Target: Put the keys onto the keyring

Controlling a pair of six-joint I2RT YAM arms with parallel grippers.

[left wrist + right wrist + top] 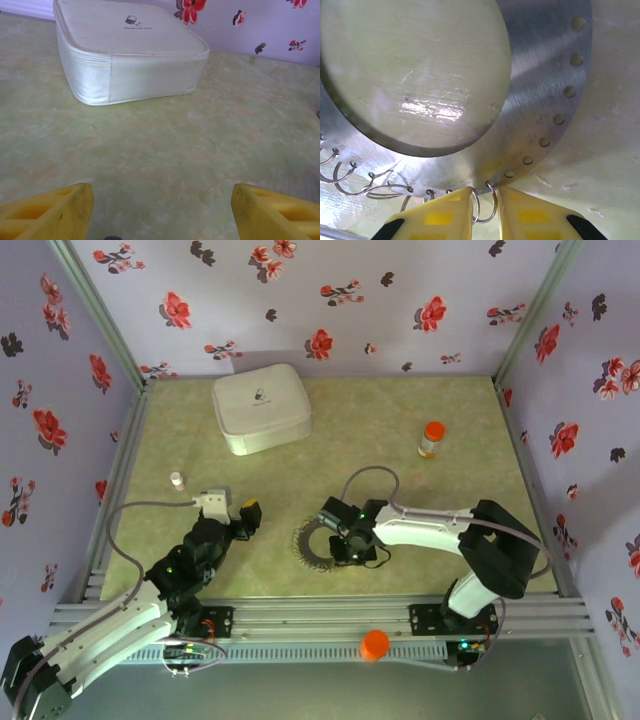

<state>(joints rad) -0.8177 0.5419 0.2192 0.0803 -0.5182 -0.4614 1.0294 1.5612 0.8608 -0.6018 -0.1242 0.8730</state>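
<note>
Inventory, remote station:

1. Surface: pale green marbled tabletop (492, 487), aluminium rail frame (300, 618) along the near edge.
2. Room: lilac walls (400, 270) printed w/ red and black flowers, on three sides.
3. White rounded-square fabric case (260, 408), approx. 11 o'clock from table centre, lying flat.
4. Small orange-capped bottle (431, 439), approx. 2 o'clock, upright.
5. Tiny white item (176, 479) at 9 o'clock; too small for me to ID.
6. Orange round cap (375, 644) on the near rail, 6 o'clock.
7. Large flat grey metal keyring (545, 75), near table edge at 6 o'clock. Rim drilled w/ holes; thin wire loops (485, 205) hang from them.
8. Right gripper (485, 212): directly over the ring's near rim. Ring runs off toward 10 o'clock from the yellow tips. Tips close together, narrow gap, wire loops in that gap. I can't tell if they're pinched.
9. Left gripper (162, 210): spread wide, nothing between the pads, at 9 o'clock from the ring, apart from it, facing the case.
</note>
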